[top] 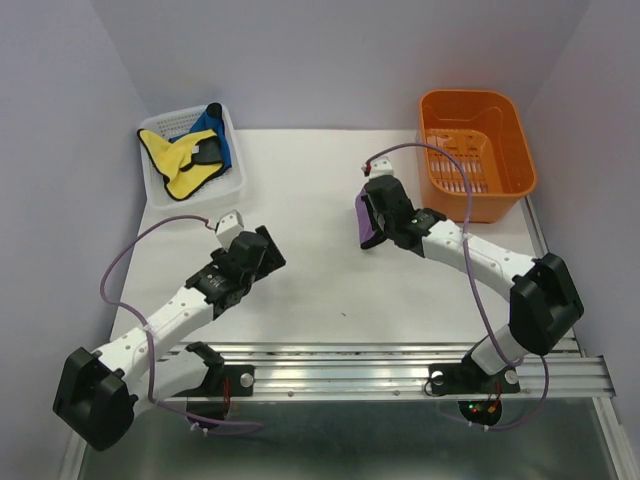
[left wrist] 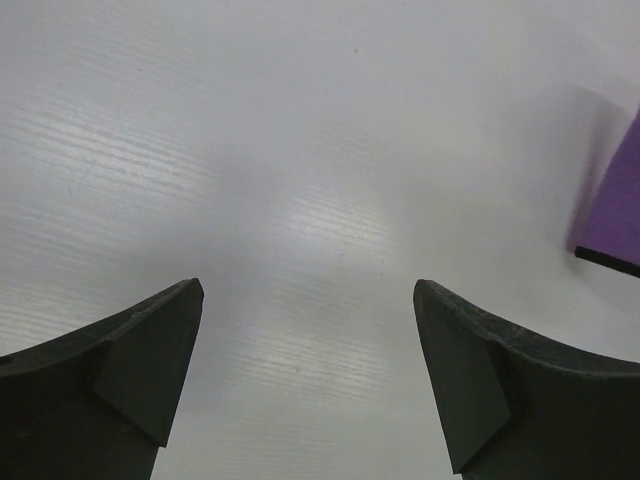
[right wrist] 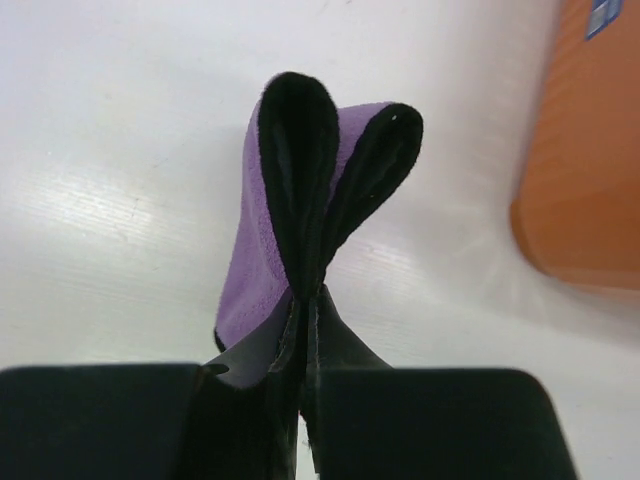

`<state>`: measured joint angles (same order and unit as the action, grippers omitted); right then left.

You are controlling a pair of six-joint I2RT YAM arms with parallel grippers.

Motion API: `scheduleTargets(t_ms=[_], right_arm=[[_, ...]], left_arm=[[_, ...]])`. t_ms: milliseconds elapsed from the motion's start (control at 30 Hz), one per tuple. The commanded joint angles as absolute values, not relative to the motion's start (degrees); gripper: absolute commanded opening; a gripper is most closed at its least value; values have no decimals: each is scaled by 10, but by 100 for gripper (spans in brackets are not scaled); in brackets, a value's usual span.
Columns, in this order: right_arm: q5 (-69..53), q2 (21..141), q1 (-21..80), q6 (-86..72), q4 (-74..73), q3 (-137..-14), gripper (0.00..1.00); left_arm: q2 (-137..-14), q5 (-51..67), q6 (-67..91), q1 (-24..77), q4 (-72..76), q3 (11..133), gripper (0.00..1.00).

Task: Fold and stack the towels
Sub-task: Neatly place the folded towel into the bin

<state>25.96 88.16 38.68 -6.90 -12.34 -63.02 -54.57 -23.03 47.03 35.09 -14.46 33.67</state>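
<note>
Right jaws: pinching shut on the purple towel (right wrist: 255, 250), holding it doubled over above the worktop (top: 320, 280), near the orange bin (top: 475, 150).
Left jaws: gaping wide, gripping nothing, hovering over the worktop.
Yellow towel (top: 178, 160), blue towel (top: 207, 122): lying crumpled in the white basket (top: 157, 192).

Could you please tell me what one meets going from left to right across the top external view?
White mesh basket holding the yellow towel, then the blue towel → left tool → purple towel → orange bin.
</note>
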Motion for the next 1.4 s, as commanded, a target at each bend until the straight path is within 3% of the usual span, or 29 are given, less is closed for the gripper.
scheduleTargets(t_ms=[0, 433, 867, 1367], right_arm=[[330, 882, 381, 13, -182, -725, 1], [347, 920, 292, 135, -226, -917, 1], [258, 991, 100, 158, -259, -1073, 1], [174, 1142, 42, 160, -277, -1157, 1]], left_arm=[[-563, -251, 459, 342, -140, 370, 99], [-608, -249, 439, 307, -134, 396, 99], [-625, -228, 414, 244, -104, 385, 99], [-651, -200, 390, 200, -76, 387, 99]])
